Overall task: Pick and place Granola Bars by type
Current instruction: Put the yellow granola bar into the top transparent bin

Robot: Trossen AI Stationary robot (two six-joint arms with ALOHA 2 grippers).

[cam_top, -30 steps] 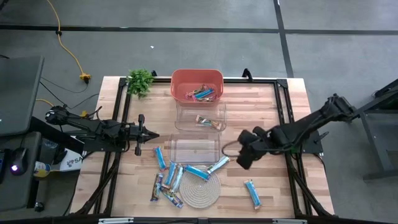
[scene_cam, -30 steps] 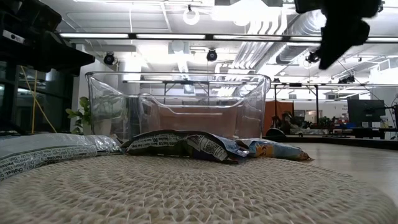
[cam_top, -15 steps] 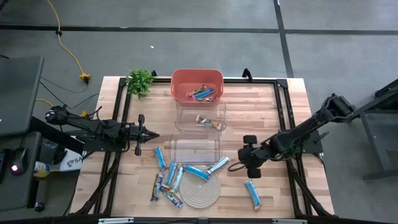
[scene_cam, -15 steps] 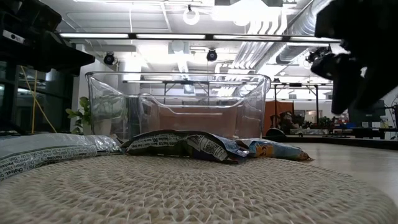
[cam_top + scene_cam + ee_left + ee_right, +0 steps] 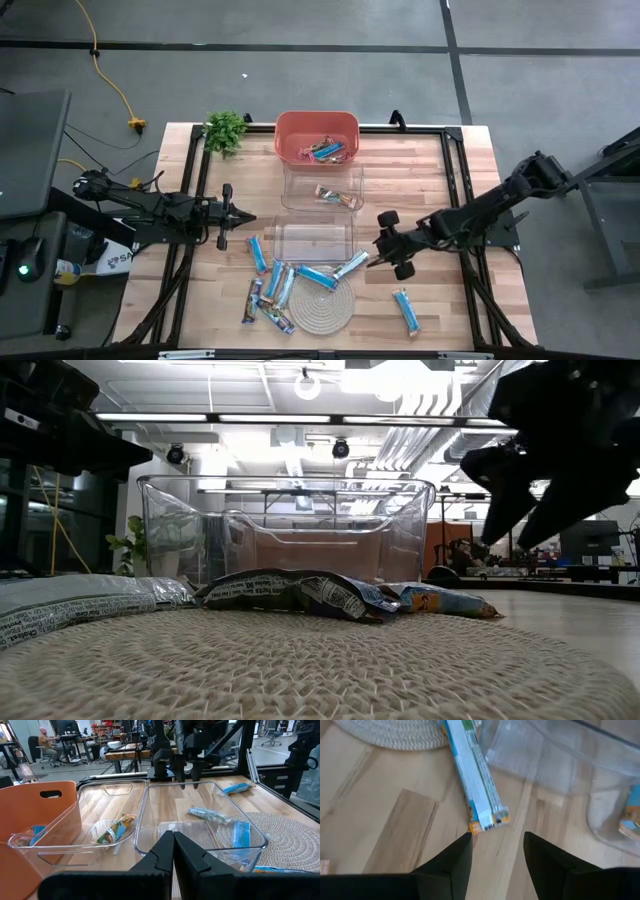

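The right gripper (image 5: pixel 494 851), fingers apart just short of a light blue bar (image 5: pixel 475 810) beside the clear bin (image 5: pixel 316 238), may nudge it away, though depth looks unclear.

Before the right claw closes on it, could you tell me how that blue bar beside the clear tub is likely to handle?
The blue bar looks thin and flat, so probably light. Its glossy wrapper may slide on the wooden table. It should not roll.

Bright ceiling strip lights (image 5: pixel 300 417) are flooding the room evenly and glaring white overhead. Shadows on the surface (image 5: pixel 420 180) are staying faint. Up close, the woven coaster (image 5: pixel 300 670) is blurring softly, and the right gripper (image 5: pixel 520 495) is showing only as a dark silhouette against the lights.
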